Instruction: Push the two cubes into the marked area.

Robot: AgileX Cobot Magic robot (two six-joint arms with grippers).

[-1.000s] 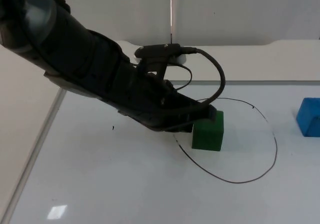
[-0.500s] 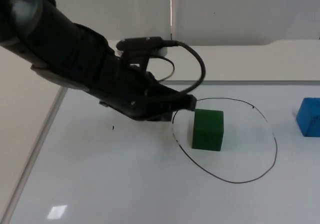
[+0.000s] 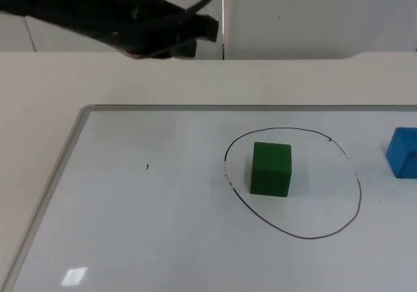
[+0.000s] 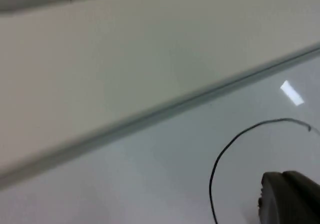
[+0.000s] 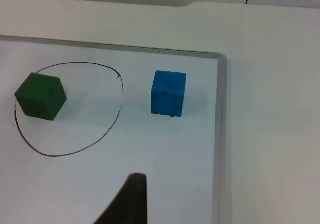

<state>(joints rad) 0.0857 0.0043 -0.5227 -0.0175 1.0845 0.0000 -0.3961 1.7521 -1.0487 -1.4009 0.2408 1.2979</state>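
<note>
Green cube (image 3: 271, 169) is sitting inside the marked circle (image 3: 358, 201); blue cube (image 3: 402, 152) is lying outside, just beside its right edge. Left gripper (image 3: 195, 30) is hanging above the far table edge, fingers closed. The right gripper is looking down on both cubes, fingers open, and should be pressing the blue cube's outer face squarely toward the circle.

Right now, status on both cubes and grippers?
Left gripper raised at the wall. Green cube inside drawn circle. Blue cube outside, path unobstructed.

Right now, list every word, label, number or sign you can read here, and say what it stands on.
None: no readable text.
The green cube and blue cube carry no lettering.
The drawn circle on the whiteboard is a plain outline.
</note>
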